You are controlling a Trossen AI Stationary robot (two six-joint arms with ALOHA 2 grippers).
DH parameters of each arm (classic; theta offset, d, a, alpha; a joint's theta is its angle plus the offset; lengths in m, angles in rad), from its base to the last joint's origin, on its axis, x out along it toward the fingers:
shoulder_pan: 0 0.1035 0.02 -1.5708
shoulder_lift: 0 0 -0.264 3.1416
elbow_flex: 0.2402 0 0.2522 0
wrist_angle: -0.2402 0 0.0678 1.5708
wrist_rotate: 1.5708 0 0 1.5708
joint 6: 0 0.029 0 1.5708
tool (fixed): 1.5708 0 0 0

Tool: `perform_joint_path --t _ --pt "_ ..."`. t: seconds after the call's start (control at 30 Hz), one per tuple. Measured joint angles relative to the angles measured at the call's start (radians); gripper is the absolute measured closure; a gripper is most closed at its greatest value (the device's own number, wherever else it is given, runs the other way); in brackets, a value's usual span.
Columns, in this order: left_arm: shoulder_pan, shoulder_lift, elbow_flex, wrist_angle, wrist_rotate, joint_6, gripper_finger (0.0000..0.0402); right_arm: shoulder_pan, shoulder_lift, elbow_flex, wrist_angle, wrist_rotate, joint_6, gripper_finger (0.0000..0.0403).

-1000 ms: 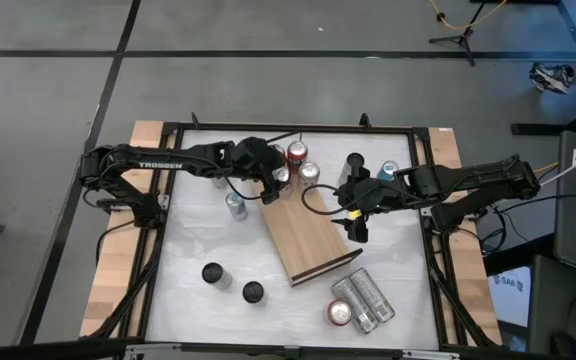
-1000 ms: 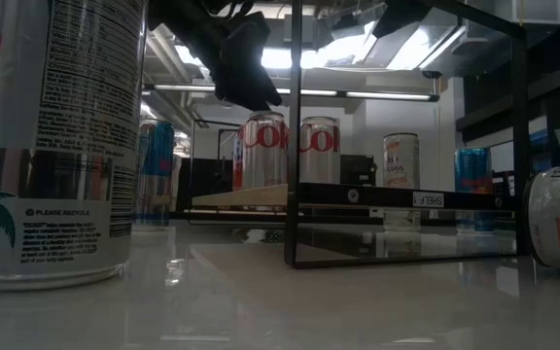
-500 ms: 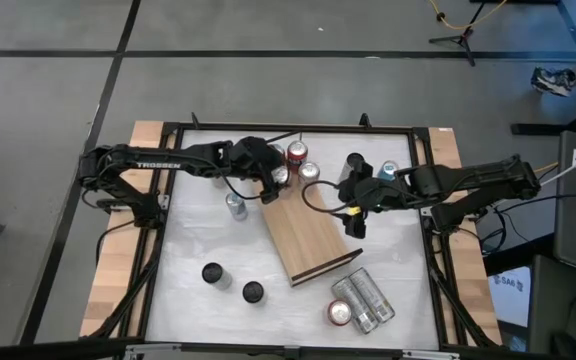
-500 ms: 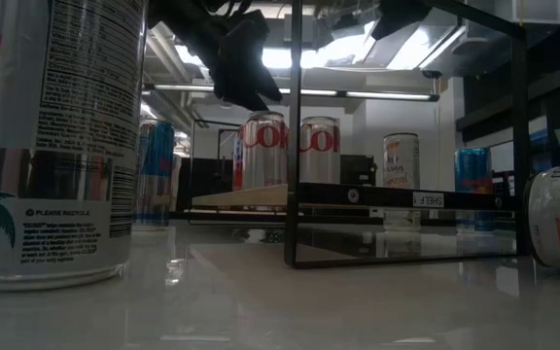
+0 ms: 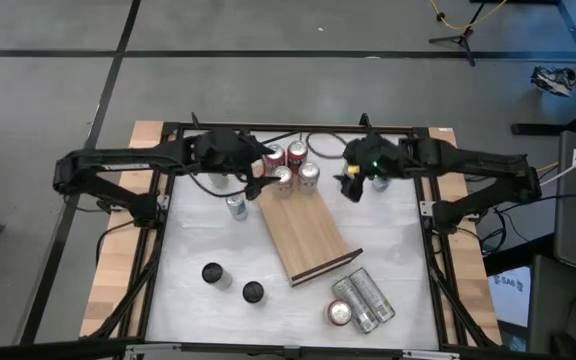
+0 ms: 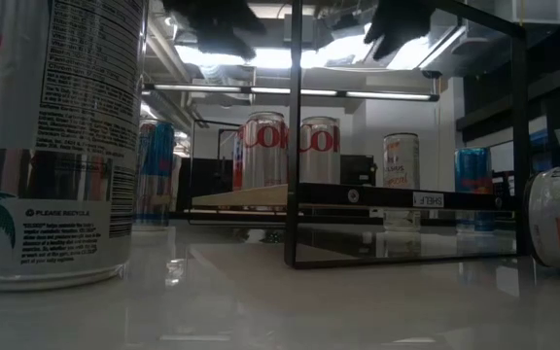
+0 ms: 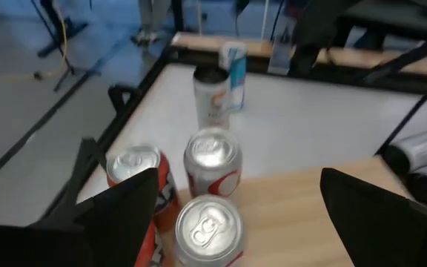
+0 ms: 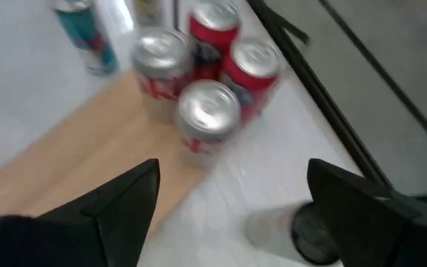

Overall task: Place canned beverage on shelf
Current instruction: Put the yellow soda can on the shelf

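The shelf point(image 5: 306, 238), a light wooden board, lies slanted mid-table. Two silver cans point(image 5: 284, 177) point(image 5: 309, 172) stand upright on its far end. Two red cans point(image 5: 296, 152) stand just behind them on the board. My left gripper point(image 5: 255, 178) hovers open to the left of these cans. In its wrist view it point(image 7: 239, 178) looks down on the silver cans point(image 7: 212, 159) with nothing between its fingers. My right gripper point(image 5: 351, 188) hovers open to their right. Its wrist view point(image 8: 234, 167) shows the same cluster point(image 8: 207, 119) below.
A silver can point(image 5: 236, 207) stands left of the board and two dark-topped cans point(image 5: 213, 273) point(image 5: 253, 292) near the front. Several cans lie at the front right point(image 5: 360, 300). A blue can point(image 5: 387, 170) and a dark can point(image 5: 356, 160) stand by my right gripper. A black frame point(image 6: 406, 126) rises over the shelf.
My left gripper has drawn back from the silver can on the shelf, rising and going toward the table's far left. My right gripper has swung from over the board toward the far edge. Both silver cans stay upright on the shelf.
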Motion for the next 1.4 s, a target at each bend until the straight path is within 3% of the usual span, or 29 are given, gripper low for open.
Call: perform_joint_path --t 0.3,0.63,0.9,1.13,1.4 --pt "-0.058 -0.143 0.001 -0.065 -0.002 -0.001 0.0036 -0.182 0.0 -0.003 -0.076 -0.044 0.0 0.0065" --pt "-0.107 -0.159 0.001 -0.122 -0.002 -0.002 0.0036 -0.323 0.0 -0.114 -0.06 -0.149 0.0 0.0065" --pt "-0.109 -0.158 0.001 -0.13 -0.003 -0.004 0.0036 -0.352 0.0 -0.232 0.017 -0.198 0.0 0.0065" --pt "-0.109 -0.158 0.001 -0.129 -0.003 -0.003 0.0036 -0.352 0.001 -0.337 0.147 -0.182 0.0 0.0065" --pt "-0.109 -0.158 0.001 -0.127 -0.003 -0.003 0.0036 -0.352 0.003 -0.412 0.179 -0.18 0.0 0.0065"
